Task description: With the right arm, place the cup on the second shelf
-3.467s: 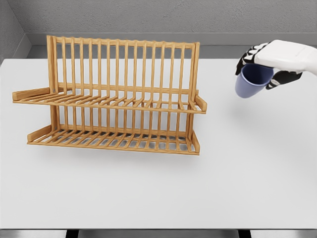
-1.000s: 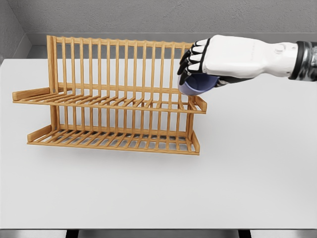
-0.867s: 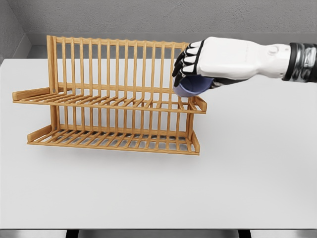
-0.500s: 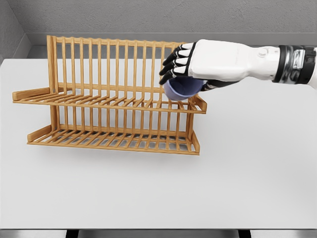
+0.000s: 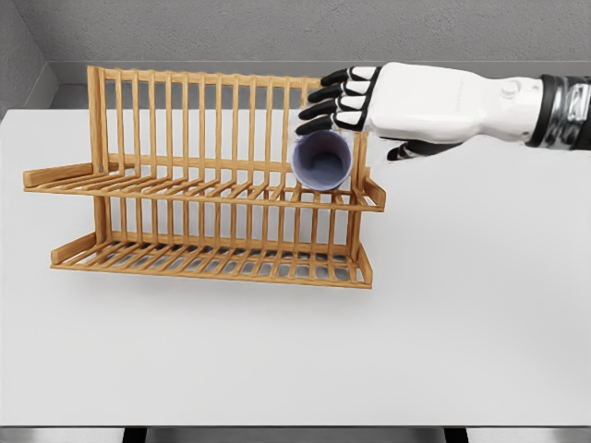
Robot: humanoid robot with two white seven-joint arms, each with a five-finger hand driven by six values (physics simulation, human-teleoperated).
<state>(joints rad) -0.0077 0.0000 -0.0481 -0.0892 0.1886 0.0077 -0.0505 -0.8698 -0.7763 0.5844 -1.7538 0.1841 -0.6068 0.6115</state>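
The white five-finger right hand (image 5: 369,100) is seen extended over the right end of the two-tier slatted wooden dish rack (image 5: 203,180), its black-tipped fingers (image 5: 334,96) spread and straightened, with the thumb on the near side. Nothing appears to be gripped: the small pale-blue round cup (image 5: 321,159) sits just below the fingertips, standing upright with its open mouth facing the camera. It seems to rest on the upper shelf (image 5: 185,189) of the rack, near that shelf's right end, though whether a fingertip touches its rim cannot be told. The left hand is not shown.

The cup is judged to be light, rigid and smooth-walled, so it is likely to roll along the slats when lying sideways. If it must be retaken, a hold across the outer wall near the rim, thumb opposed to fingers, is thought safest. The placement looks essentially made.
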